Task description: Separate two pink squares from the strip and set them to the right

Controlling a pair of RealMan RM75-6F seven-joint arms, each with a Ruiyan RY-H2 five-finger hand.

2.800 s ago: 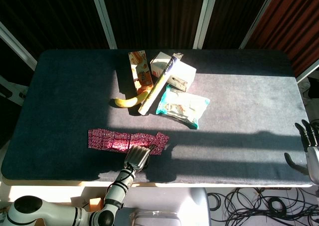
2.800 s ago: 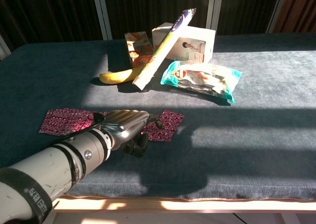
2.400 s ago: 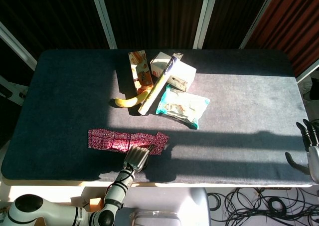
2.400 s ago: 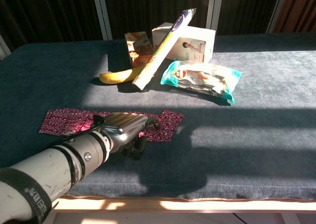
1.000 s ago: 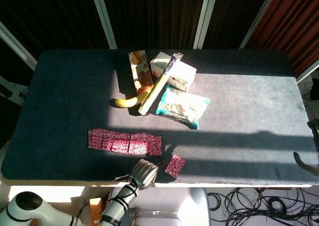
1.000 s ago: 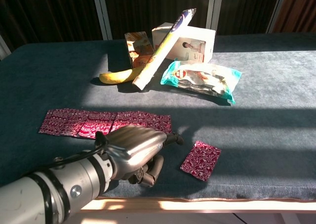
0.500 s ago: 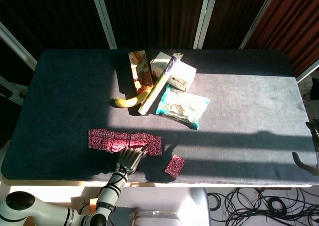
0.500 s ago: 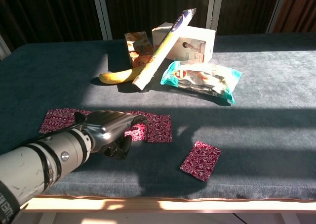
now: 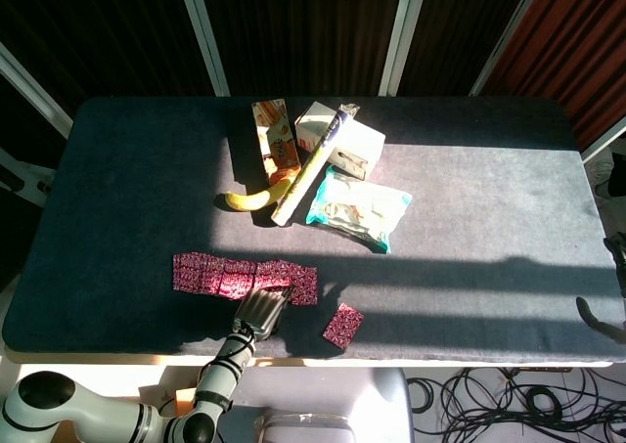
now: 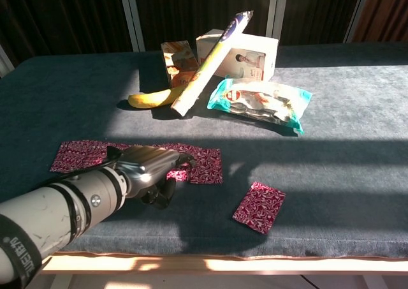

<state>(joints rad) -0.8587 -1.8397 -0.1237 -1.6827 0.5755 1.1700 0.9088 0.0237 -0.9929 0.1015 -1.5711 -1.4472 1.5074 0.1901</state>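
Note:
A strip of pink patterned squares [image 9: 220, 273] [image 10: 80, 154] lies near the table's front left. One separated pink square [image 9: 342, 325] [image 10: 258, 206] lies alone to its right, close to the front edge. My left hand [image 9: 259, 310] [image 10: 148, 169] reaches in from the front. Its fingers curl over the strip's right part and the thumb is tucked below, and it rests on the strip just left of the end square [image 10: 207, 166]. My right hand [image 9: 616, 306] hangs beyond the table's right edge, fingers apart, holding nothing; it is absent from the chest view.
At the table's back middle sit a banana [image 9: 256, 199], an orange carton [image 9: 275, 140], a white box [image 9: 344, 138], a long wrapped tube [image 9: 315, 164] leaning across them, and a teal packet [image 9: 357, 209]. Cables lie on the floor at lower right.
My left hand slid one square off the strip's right end and dropped it to the right. It then drew back and returned onto the strip, edging slightly right in the last half second.

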